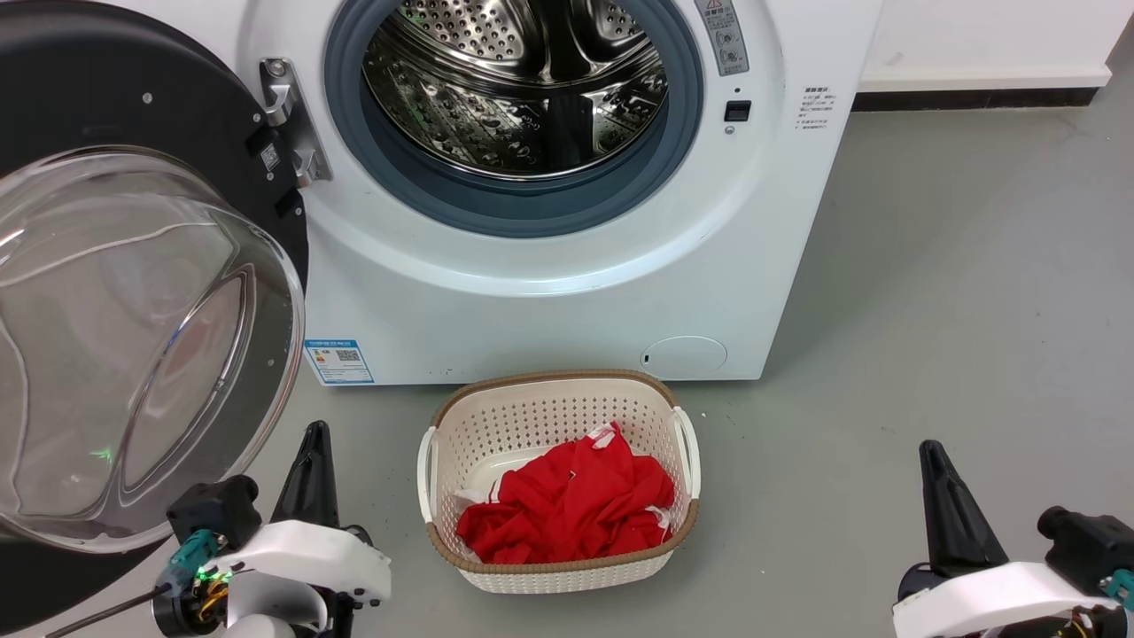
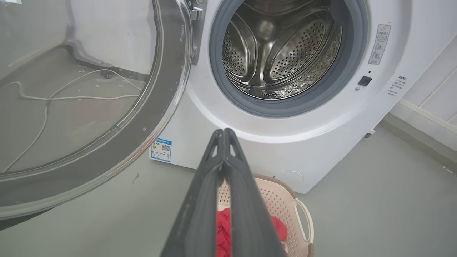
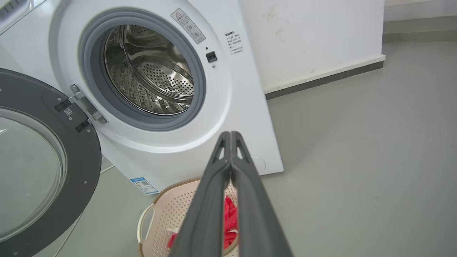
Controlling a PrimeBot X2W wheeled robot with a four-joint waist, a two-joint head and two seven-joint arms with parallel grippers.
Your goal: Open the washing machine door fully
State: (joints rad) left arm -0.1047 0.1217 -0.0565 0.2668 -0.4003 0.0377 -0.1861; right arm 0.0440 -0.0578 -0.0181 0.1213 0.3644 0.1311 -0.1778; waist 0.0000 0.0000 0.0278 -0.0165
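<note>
The washing machine door [image 1: 133,266] stands swung out to the left on its hinge [image 1: 288,120], its black ring and bulging clear glass bowl facing me; it also shows as the door [image 2: 89,107] and the door [image 3: 39,171]. The steel drum opening [image 1: 514,89] with its grey rubber rim lies uncovered. My left gripper [image 1: 312,443] sits low just right of the glass bowl, fingers shut with nothing between them, tips together [image 2: 224,132]. My right gripper [image 1: 930,456] rests at the lower right, far from the door, also shut and empty [image 3: 231,135].
A beige perforated laundry basket [image 1: 558,403] holding red cloth [image 1: 567,505] stands on the grey floor in front of the white machine [image 1: 532,310]. A white wall with a dark baseboard [image 1: 974,96] runs at the right. A cable lies on the floor behind the door glass.
</note>
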